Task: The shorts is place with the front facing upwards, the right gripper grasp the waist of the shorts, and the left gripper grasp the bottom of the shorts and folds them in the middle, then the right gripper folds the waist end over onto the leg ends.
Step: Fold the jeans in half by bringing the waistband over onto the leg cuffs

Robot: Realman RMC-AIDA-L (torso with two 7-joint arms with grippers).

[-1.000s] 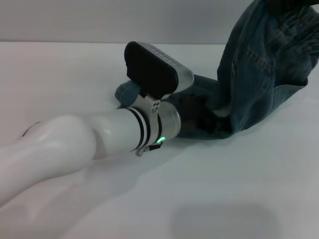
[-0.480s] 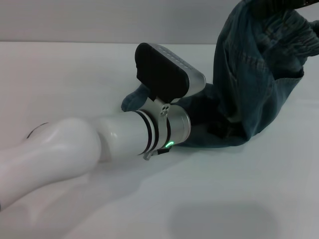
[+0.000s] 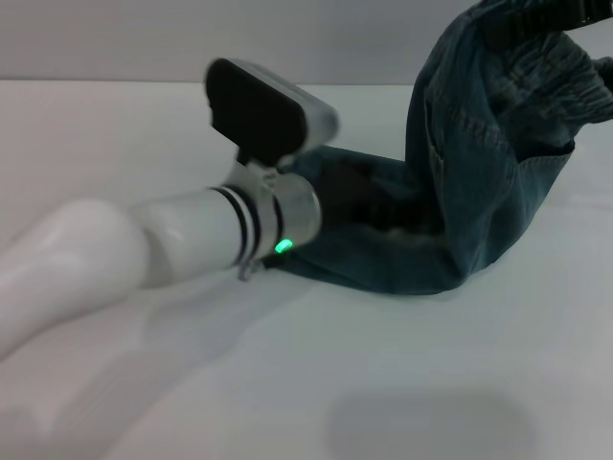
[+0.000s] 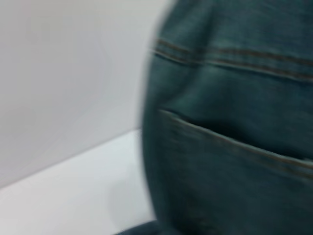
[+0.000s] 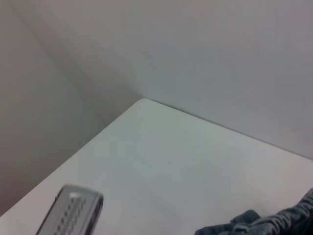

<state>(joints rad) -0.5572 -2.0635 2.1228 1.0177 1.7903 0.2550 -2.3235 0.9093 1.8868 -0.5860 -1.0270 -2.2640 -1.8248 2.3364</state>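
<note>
The blue-green denim shorts (image 3: 479, 163) hang from the top right corner of the head view, and their lower part lies folded on the white table. The ruffled waist of the shorts (image 3: 560, 72) is up high. Only a black bit of my right gripper (image 3: 586, 10) shows, at the frame's edge, holding that waist. The right wrist view catches a strip of gathered denim (image 5: 283, 220). My left gripper (image 3: 350, 192) is buried in the dark fold of the lying part, behind its silver wrist cuff (image 3: 287, 216). The bottom of the shorts is hidden there. Denim with tan stitching (image 4: 234, 147) fills the left wrist view.
The white table (image 3: 431, 383) stretches out bare in front of the shorts and to the left. A grey wall stands behind its far edge (image 3: 115, 81). The left arm's camera box (image 5: 71, 213) shows in the right wrist view.
The left arm has moved a little to the left, and its wrist now covers the left tip of the denim. The hanging part has shifted slightly left.
</note>
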